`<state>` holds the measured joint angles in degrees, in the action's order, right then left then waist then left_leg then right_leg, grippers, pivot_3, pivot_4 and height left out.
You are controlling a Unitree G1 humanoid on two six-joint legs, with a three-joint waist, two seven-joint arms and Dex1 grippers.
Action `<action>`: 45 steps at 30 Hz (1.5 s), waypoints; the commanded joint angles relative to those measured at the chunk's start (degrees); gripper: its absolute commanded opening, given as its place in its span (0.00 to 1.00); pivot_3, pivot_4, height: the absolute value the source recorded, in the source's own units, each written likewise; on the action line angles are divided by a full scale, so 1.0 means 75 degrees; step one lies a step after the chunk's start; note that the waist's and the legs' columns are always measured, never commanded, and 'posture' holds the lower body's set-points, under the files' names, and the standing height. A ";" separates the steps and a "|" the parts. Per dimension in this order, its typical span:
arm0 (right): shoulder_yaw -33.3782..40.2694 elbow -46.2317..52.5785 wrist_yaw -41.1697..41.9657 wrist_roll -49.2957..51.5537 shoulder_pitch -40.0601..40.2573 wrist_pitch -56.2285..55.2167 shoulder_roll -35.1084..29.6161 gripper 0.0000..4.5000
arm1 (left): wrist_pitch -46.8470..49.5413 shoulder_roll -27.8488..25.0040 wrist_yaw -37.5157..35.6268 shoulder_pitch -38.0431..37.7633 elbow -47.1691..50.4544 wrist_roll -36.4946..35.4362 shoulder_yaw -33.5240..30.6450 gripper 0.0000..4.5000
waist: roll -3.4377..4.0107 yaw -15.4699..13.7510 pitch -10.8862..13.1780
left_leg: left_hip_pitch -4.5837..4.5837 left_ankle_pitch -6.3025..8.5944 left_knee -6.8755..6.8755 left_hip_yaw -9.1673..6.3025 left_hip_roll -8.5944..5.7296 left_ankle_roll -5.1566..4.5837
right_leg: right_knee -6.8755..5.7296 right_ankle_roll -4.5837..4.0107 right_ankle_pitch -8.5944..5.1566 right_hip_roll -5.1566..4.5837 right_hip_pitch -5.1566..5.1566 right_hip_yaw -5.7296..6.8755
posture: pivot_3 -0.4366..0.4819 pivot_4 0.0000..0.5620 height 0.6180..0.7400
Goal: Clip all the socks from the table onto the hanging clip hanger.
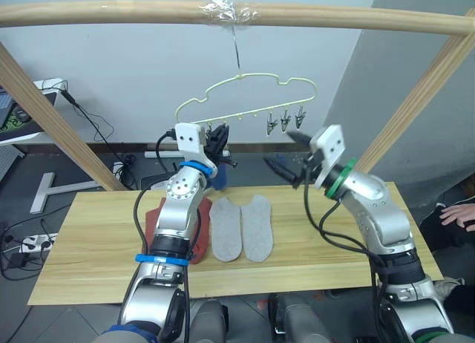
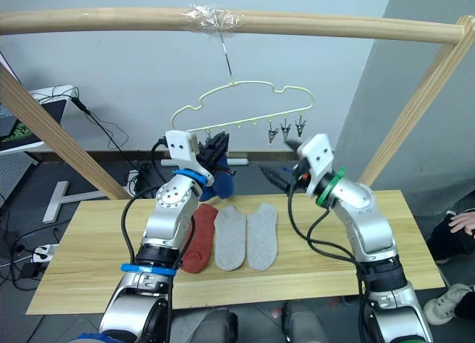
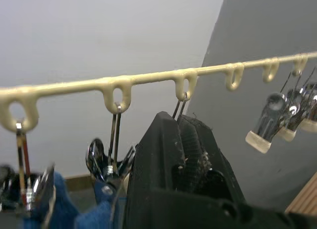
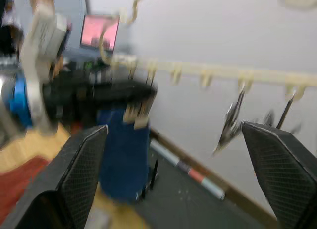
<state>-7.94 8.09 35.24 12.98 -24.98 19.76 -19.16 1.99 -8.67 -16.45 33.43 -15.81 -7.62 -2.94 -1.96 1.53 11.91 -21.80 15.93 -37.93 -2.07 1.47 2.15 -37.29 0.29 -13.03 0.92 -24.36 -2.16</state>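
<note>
Grey wall is filling the background, with a round wooden pole frame [image 1: 111,13] crossing the top of the head views and slanting down both sides. Clip hanger [image 1: 245,90] is hanging by its hook from the taped middle of that pole, upper centre of frame; three dark clips [image 1: 285,121] are dangling bunched at its right end.

Table [image 1: 89,243] is spanning the lower half of the frame. Two light grey socks [image 1: 243,227] are lying flat side by side at the centre, touching along their edges. One rust-red sock [image 2: 199,239] is lying just left of them, partly under the left arm. A blue sock [image 2: 220,185] is hanging from the left part of the hanger's bar, just beside the left gripper; the right wrist view is showing it [image 4: 124,154] dangling under a clip.

Left gripper [image 1: 217,144] is sitting raised at the hanger's left end, fingers pressed together; in the left wrist view the fingertips [image 3: 181,140] are closing right under a clip wire on the bar [image 3: 148,78]. Can't tell whether anything is pinched between them.

Right gripper [image 2: 286,165] is hovering centre-right, below the three bunched clips, fingers spread wide and holding nothing.

A person's hand [image 1: 460,213] is showing at the right edge.
</note>
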 commanded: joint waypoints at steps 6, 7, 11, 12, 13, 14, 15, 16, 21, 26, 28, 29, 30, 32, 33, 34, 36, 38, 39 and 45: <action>-0.0963 -0.0914 -0.0530 -0.0911 0.0353 0.0328 0.0553 1.00 | 0.0968 -0.0298 -0.0484 -0.0563 0.1260 -0.0728 -0.0278 0.00 | 0.0000 0.0036 0.0000 | 0.0006 -0.0001 -0.0008 0.0005 -0.0003 0.0001 | -0.0017 0.0005 -0.0003 0.0001 -0.0001 -0.0006 | 0.48 0.36 1.00; -0.1081 -0.1200 -0.0631 -0.1019 0.0339 0.0380 0.0690 1.00 | 0.1052 -0.0371 -0.0501 -0.0655 0.1375 -0.0748 -0.0302 0.00 | 0.0000 0.0041 0.0000 | 0.0013 -0.0001 -0.0009 0.0006 -0.0003 0.0001 | -0.0022 0.0009 -0.0005 0.0001 0.0001 -0.0008 | 0.48 0.36 1.00; -0.1277 -0.2404 -0.0831 -0.1285 0.0182 0.0418 0.1218 1.00 | 0.1192 -0.0472 -0.0403 -0.0829 0.1564 -0.0729 -0.0320 0.00 | 0.0001 0.0028 0.0000 | 0.0041 -0.0001 -0.0006 0.0011 0.0001 0.0001 | -0.0055 0.0032 -0.0024 0.0005 0.0004 -0.0012 | 0.50 0.36 1.00; -0.1307 -0.2948 -0.0953 -0.1399 0.0100 0.0333 0.1374 1.00 | 0.1200 -0.0462 -0.0381 -0.0849 0.1597 -0.0724 -0.0305 0.00 | 0.0000 0.0031 0.0000 | 0.0042 -0.0001 -0.0006 0.0011 0.0001 0.0002 | -0.0060 0.0031 -0.0025 0.0005 0.0003 -0.0013 | 0.50 0.36 1.00; -0.1426 -0.3487 -0.1017 -0.1631 -0.0006 0.0035 0.1429 1.00 | 0.1212 -0.0437 -0.0364 -0.0862 0.1646 -0.0717 -0.0271 0.00 | 0.0001 0.0029 0.0000 | 0.0044 -0.0002 -0.0006 0.0012 0.0001 0.0002 | -0.0063 0.0031 -0.0025 0.0006 0.0004 -0.0013 | 0.51 0.36 1.00; -0.1444 -0.3996 -0.1112 -0.1748 -0.0126 -0.0160 0.1539 1.00 | 0.1231 -0.0416 -0.0335 -0.0870 0.1690 -0.0704 -0.0244 0.00 | 0.0001 0.0025 0.0000 | 0.0045 -0.0002 -0.0006 0.0016 -0.0001 0.0002 | -0.0066 0.0031 -0.0025 0.0005 0.0004 -0.0016 | 0.52 0.36 1.00; -0.1441 -0.4333 -0.1163 -0.1831 -0.0215 -0.0315 0.1609 1.00 | 0.1249 -0.0404 -0.0314 -0.0873 0.1719 -0.0694 -0.0228 0.00 | 0.0001 0.0019 0.0000 | 0.0049 -0.0002 -0.0007 0.0022 -0.0003 0.0001 | -0.0068 0.0031 -0.0025 0.0005 0.0005 -0.0019 | 0.52 0.36 1.00; -0.1420 -0.4579 -0.1159 -0.1846 -0.0289 -0.0439 0.1694 1.00 | 0.1254 -0.0416 -0.0284 -0.0893 0.1751 -0.0641 -0.0204 0.00 | 0.0001 0.0018 0.0000 | 0.0049 -0.0002 -0.0008 0.0026 -0.0005 0.0001 | -0.0069 0.0032 -0.0025 0.0005 0.0005 -0.0020 | 0.53 0.36 1.00; -0.1171 -0.5152 -0.1170 -0.1732 -0.0480 -0.0395 0.2104 1.00 | 0.1289 -0.0476 -0.0230 -0.1087 0.1918 -0.0598 -0.0244 0.00 | 0.0001 0.0031 0.0001 | 0.0050 -0.0002 -0.0004 0.0037 -0.0002 0.0001 | -0.0065 0.0033 -0.0025 0.0002 0.0004 -0.0028 | 0.55 0.36 1.00; -0.1234 -0.5614 -0.1276 -0.2067 -0.0572 -0.0480 0.2211 1.00 | 0.1386 -0.0514 -0.0160 -0.1141 0.2055 -0.0608 -0.0255 0.00 | 0.0002 0.0007 0.0001 | 0.0051 -0.0002 -0.0002 0.0017 0.0006 0.0001 | -0.0074 0.0032 -0.0025 0.0005 0.0003 -0.0019 | 0.56 0.36 1.00; -0.1245 -0.5735 -0.1286 -0.2145 -0.0585 -0.0510 0.2220 1.00 | 0.1408 -0.0518 -0.0149 -0.1133 0.2064 -0.0597 -0.0244 0.00 | 0.0002 0.0006 0.0001 | 0.0051 -0.0002 -0.0003 0.0021 0.0003 0.0001 | -0.0075 0.0033 -0.0025 0.0004 0.0004 -0.0023 | 0.57 0.35 1.00; -0.1350 -0.5830 -0.1231 -0.2269 -0.0569 -0.0585 0.2184 1.00 | 0.1409 -0.0518 -0.0141 -0.1129 0.2063 -0.0577 -0.0231 0.00 | 0.0002 0.0006 0.0001 | 0.0051 -0.0002 -0.0004 0.0027 0.0001 0.0001 | -0.0074 0.0033 -0.0025 0.0004 0.0004 -0.0026 | 0.57 0.35 1.00; -0.1419 -0.5904 -0.1185 -0.2372 -0.0556 -0.0647 0.2162 1.00 | 0.1410 -0.0517 -0.0136 -0.1126 0.2063 -0.0563 -0.0223 0.00 | 0.0002 0.0005 0.0000 | 0.0052 -0.0002 -0.0004 0.0030 -0.0001 0.0001 | -0.0074 0.0034 -0.0026 0.0003 0.0004 -0.0027 | 0.57 0.35 1.00; -0.1644 -0.6017 -0.1006 -0.2600 -0.0470 -0.0775 0.2038 0.96 | 0.1421 -0.0512 -0.0141 -0.1137 0.2093 -0.0545 -0.0195 0.00 | 0.0002 0.0005 0.0000 | 0.0054 -0.0002 -0.0004 0.0035 -0.0001 0.0001 | -0.0073 0.0034 -0.0026 0.0003 0.0004 -0.0028 | 0.57 0.35 1.00; -0.1700 -0.6056 -0.0951 -0.2670 -0.0442 -0.0820 0.1995 0.92 | 0.1425 -0.0510 -0.0148 -0.1142 0.2106 -0.0539 -0.0182 0.00 | 0.0002 0.0005 -0.0001 | 0.0055 -0.0002 -0.0004 0.0034 -0.0001 0.0001 | -0.0073 0.0034 -0.0026 0.0002 0.0005 -0.0029 | 0.57 0.35 1.00; -0.1764 -0.6076 -0.0888 -0.2738 -0.0403 -0.0890 0.1937 0.86 | 0.1426 -0.0521 -0.0164 -0.1148 0.2115 -0.0521 -0.0163 0.00 | 0.0002 0.0005 -0.0001 | 0.0056 -0.0002 -0.0003 0.0033 0.0000 0.0001 | -0.0073 0.0034 -0.0026 0.0003 0.0006 -0.0030 | 0.57 0.35 1.00; -0.1806 -0.6093 -0.0827 -0.2797 -0.0370 -0.0976 0.1889 0.71 | 0.1428 -0.0535 -0.0180 -0.1154 0.2123 -0.0499 -0.0147 0.00 | 0.0002 0.0006 -0.0001 | 0.0058 -0.0002 -0.0003 0.0032 0.0000 0.0001 | -0.0074 0.0034 -0.0026 0.0003 0.0006 -0.0030 | 0.57 0.35 1.00; -0.1812 -0.6130 -0.0754 -0.2821 -0.0345 -0.1013 0.1866 0.55 | 0.1421 -0.0534 -0.0179 -0.1122 0.2066 -0.0511 -0.0166 0.00 | 0.0002 0.0007 -0.0002 | 0.0062 -0.0002 -0.0002 0.0032 0.0003 0.0001 | -0.0076 0.0034 -0.0026 0.0004 0.0008 -0.0030 | 0.57 0.33 1.00; -0.1851 -0.6128 -0.0702 -0.2871 -0.0275 -0.1037 0.1823 0.46 | 0.1423 -0.0536 -0.0181 -0.1111 0.2054 -0.0516 -0.0173 0.00 | 0.0002 0.0006 -0.0002 | 0.0067 -0.0002 -0.0002 0.0033 0.0003 0.0001 | -0.0078 0.0034 -0.0026 0.0004 0.0011 -0.0031 | 0.57 0.33 1.00; -0.2018 -0.5893 -0.0317 -0.3061 -0.0012 -0.1654 0.1305 0.01 | 0.1480 -0.0544 -0.0231 -0.1130 0.2093 -0.0567 -0.0180 0.00 | 0.0000 -0.0004 -0.0006 | 0.0103 -0.0001 0.0000 0.0053 -0.0005 0.0001 | -0.0074 0.0036 -0.0027 0.0003 0.0042 -0.0030 | 0.56 0.32 1.00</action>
<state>-22.75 -35.04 32.30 -8.27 -26.32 7.76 -7.44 12.68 -12.27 -18.17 25.21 -1.07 -11.98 -4.27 -1.95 1.50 11.87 -21.01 15.92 -37.94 -1.62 1.40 2.16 -37.85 0.57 -13.23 0.95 -24.04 -2.39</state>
